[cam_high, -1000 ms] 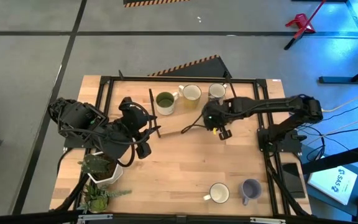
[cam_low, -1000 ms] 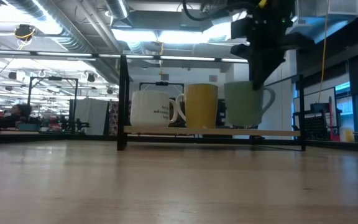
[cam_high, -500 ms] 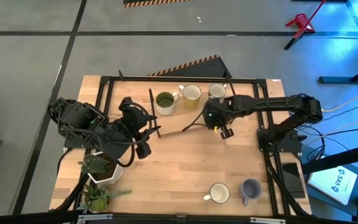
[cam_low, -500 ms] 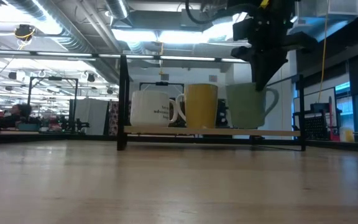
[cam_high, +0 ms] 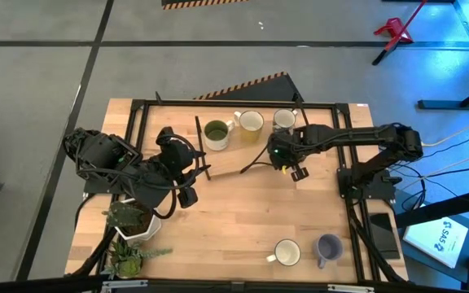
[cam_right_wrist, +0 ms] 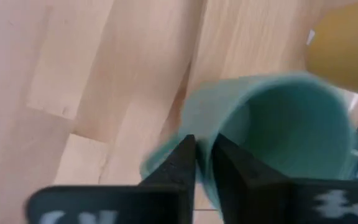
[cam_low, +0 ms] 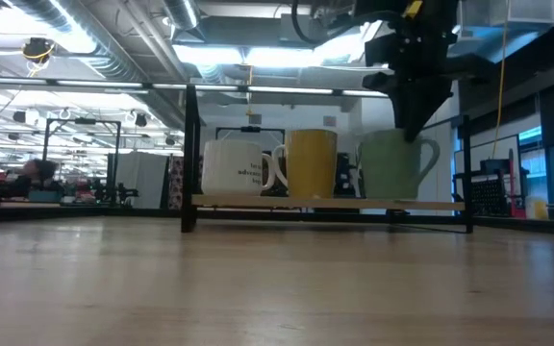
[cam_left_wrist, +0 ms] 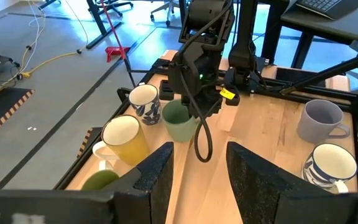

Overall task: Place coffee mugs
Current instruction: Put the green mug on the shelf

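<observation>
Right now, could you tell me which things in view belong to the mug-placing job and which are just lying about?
Job:
- teal-green ceramic mug, in right gripper
- olive mug
- yellow mug
- blue-patterned mug
- lavender mug
- white mug

Lying about:
- white plant pot
- left gripper, idle

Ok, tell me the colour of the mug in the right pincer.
Teal-green mug, its rim pinched by the right pincer; right wrist view shows it best.

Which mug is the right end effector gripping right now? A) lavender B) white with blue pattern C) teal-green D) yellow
C: in the right wrist view the right end effector pinches the rim of the teal-green mug, one finger inside and one outside; the left wrist view shows the same mug under that arm, beside the yellow mug.
</observation>
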Available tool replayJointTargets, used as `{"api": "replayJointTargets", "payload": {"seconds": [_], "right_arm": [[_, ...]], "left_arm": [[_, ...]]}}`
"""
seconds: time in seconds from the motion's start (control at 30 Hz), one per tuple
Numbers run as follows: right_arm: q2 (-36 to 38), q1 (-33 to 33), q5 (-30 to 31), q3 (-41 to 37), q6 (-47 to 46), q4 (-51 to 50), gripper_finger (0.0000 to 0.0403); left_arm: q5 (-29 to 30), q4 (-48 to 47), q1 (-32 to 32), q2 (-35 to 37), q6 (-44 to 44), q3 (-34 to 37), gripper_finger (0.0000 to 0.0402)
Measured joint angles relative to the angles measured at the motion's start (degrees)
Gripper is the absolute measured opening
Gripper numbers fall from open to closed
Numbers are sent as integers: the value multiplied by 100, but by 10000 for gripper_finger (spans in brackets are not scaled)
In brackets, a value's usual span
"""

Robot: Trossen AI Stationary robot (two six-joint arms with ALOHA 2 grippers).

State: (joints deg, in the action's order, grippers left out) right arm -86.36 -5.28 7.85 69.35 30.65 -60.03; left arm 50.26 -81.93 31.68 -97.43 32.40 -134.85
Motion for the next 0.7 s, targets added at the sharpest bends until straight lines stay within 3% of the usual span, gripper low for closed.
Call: {"api": "replayJointTargets", "payload": {"seconds": [0.17,0.3,0.5,0.7], "right_arm": [[2,0,156,4,-24,-73,105],[86,4,450,4,-58,-142,129],[692,4,611,6,-285,-109,133],[985,384,-217,8,-729,-109,105]], "left_arm": [[0,0,0,0,0,0,142],[0,-2,0,0,-2,0,142],[11,-2,0,0,-15,0,142],[24,-1,0,0,-13,0,142]]}}
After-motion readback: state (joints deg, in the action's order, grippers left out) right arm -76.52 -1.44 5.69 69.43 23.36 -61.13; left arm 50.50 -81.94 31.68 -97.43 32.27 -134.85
